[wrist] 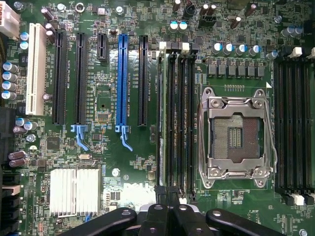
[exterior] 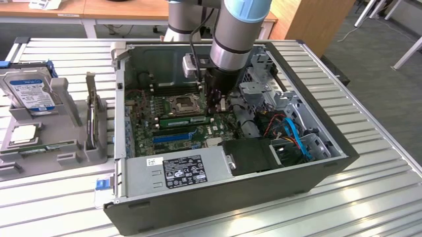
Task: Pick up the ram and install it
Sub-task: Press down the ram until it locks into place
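Reaching down into the open computer case (exterior: 316, 148), your gripper (exterior: 216, 107) sits clenched, fingers together, pressing on the end of the ram (exterior: 186, 120). You can see that green stick standing on edge in a memory slot just beside the CPU socket (exterior: 182, 103), on the side toward the blue expansion slot (exterior: 175, 137). In the wrist view the gripper (wrist: 170, 196) hovers over the end of the memory slots (wrist: 179, 120) next to the socket (wrist: 235, 135), with the ram (wrist: 161, 118) in the outermost slot, farthest from the socket.
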You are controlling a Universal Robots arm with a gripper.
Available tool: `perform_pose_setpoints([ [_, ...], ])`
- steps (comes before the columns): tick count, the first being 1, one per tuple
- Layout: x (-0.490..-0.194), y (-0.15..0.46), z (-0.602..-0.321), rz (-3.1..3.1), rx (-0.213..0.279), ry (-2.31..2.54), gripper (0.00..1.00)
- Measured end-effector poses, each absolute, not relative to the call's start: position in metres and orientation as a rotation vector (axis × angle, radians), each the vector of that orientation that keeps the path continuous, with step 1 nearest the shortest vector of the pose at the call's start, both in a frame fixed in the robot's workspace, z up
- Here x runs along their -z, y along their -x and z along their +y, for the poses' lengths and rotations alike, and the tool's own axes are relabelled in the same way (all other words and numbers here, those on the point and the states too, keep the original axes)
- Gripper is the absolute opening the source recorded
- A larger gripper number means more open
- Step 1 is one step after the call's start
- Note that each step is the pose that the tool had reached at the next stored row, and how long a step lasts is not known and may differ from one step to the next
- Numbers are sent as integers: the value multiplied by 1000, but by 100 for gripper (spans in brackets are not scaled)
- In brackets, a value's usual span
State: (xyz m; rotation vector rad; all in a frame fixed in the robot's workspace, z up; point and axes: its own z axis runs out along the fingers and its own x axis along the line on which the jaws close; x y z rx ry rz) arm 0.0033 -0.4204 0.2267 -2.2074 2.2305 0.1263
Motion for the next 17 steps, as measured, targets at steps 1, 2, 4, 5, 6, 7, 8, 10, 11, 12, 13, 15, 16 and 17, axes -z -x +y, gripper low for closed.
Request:
perform_pose_setpoints([
  [1,-227,-3,-420,2231,-126,2207,10],
  [2,-226,-3,-420,2230,-126,2207,10],
  [4,-226,-3,-420,2230,-126,2207,10],
  [5,-226,-3,-420,2231,-126,2207,10],
  [6,-225,-3,-420,2231,-126,2207,10],
  [7,-225,-3,-420,2231,-126,2207,10],
  [8,-225,-3,-420,2231,-126,2207,10],
  [10,-225,-3,-420,2231,-126,2207,10],
  [11,-225,-3,-420,2231,-126,2207,10],
  [12,-225,-3,-420,2230,-126,2207,10],
  [13,-225,-3,-420,2230,-126,2207,10],
  [15,-225,-3,-420,2231,-126,2207,10],
  [16,-225,-3,-420,2231,-126,2207,10],
  [17,-225,-3,-420,2231,-126,2207,10],
])
